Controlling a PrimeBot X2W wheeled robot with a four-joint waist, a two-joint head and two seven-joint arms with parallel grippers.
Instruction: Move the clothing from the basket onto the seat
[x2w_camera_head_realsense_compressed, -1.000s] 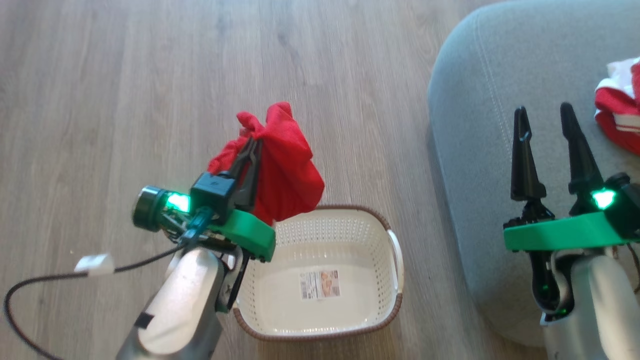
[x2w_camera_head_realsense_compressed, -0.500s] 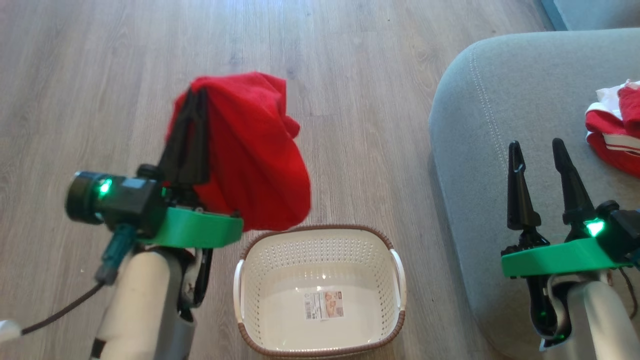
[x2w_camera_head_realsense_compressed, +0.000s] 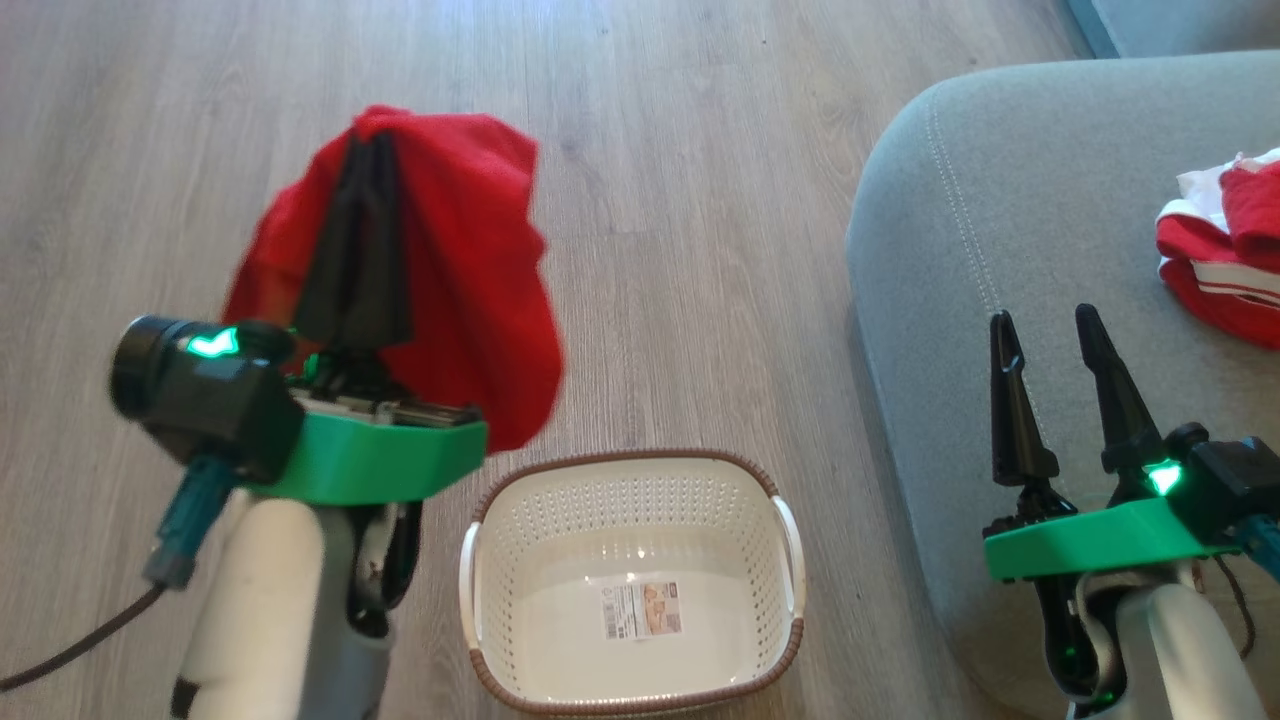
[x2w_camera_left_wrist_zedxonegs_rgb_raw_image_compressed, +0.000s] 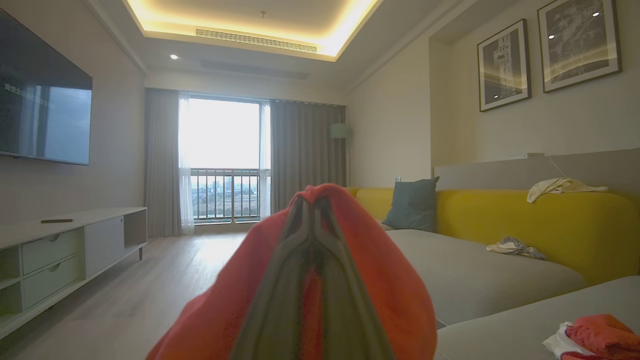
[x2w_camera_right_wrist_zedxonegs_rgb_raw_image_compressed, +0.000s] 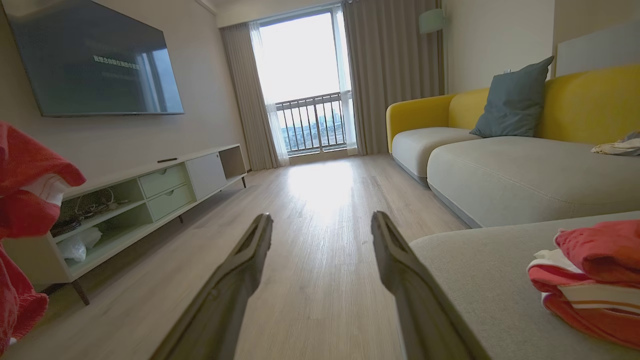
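My left gripper (x2w_camera_head_realsense_compressed: 365, 145) is shut on a plain red piece of clothing (x2w_camera_head_realsense_compressed: 470, 280), held up over the floor to the left of and beyond the basket (x2w_camera_head_realsense_compressed: 630, 475). The red cloth drapes over the closed fingers (x2w_camera_left_wrist_zedxonegs_rgb_raw_image_compressed: 310, 235) in the left wrist view. The cream basket stands on the floor with nothing in it but a label. A red garment with white trim (x2w_camera_head_realsense_compressed: 1215, 260) lies on the grey-green seat (x2w_camera_head_realsense_compressed: 1000, 200) at the right; it is also the garment (x2w_camera_right_wrist_zedxonegs_rgb_raw_image_compressed: 590, 280) in the right wrist view. My right gripper (x2w_camera_head_realsense_compressed: 1040, 325) is open over the seat's front edge, holding nothing.
Wood floor (x2w_camera_head_realsense_compressed: 680, 200) runs around the basket. A yellow-backed sofa (x2w_camera_right_wrist_zedxonegs_rgb_raw_image_compressed: 500, 165) with a blue-grey cushion (x2w_camera_right_wrist_zedxonegs_rgb_raw_image_compressed: 515, 100) lies ahead on the right, a low TV cabinet (x2w_camera_right_wrist_zedxonegs_rgb_raw_image_compressed: 150, 190) and wall screen on the left. Small cloths rest on the sofa.
The left gripper has lifted the plain red garment higher. The head camera has shifted, so basket and seat sit lower in view. The right gripper stays open.
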